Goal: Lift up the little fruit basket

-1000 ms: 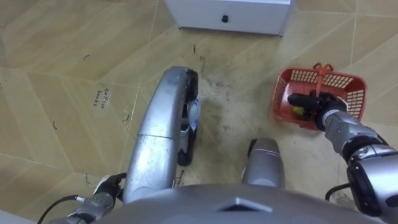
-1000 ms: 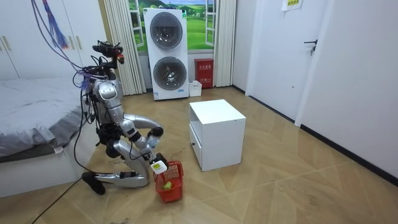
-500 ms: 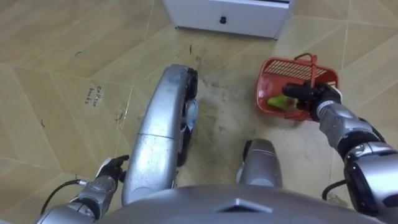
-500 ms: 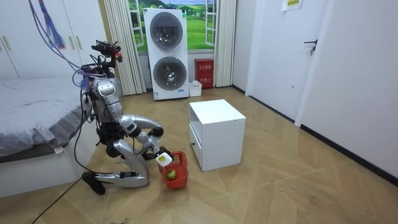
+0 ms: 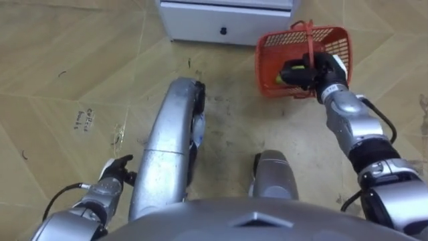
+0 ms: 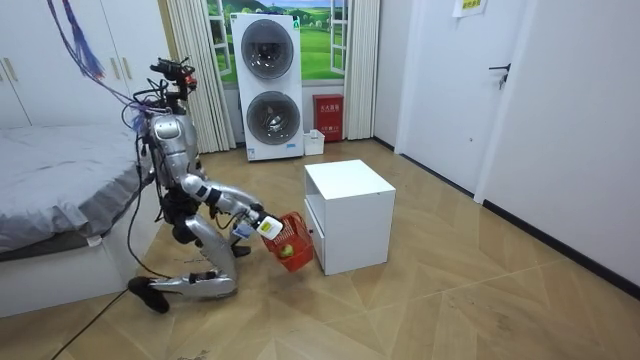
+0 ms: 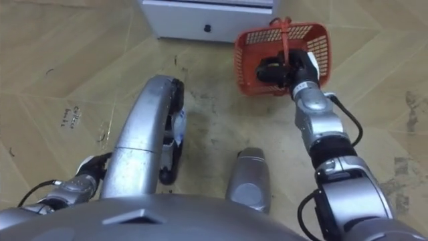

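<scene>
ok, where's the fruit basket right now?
The fruit basket is upper right in the eye views, its handle gripped in the right hand, before the white cabinet; the room view shows it off the floor.

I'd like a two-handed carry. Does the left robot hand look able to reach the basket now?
Probably not directly: the left robot hand sits low outside the thigh, which lies between it and the basket held by the right robot hand.

Eye views: head-mounted, steeply down, close. Room view: side-on from afar. Shared: red basket (image 5: 269, 65), white cabinet (image 5: 194, 25).
</scene>
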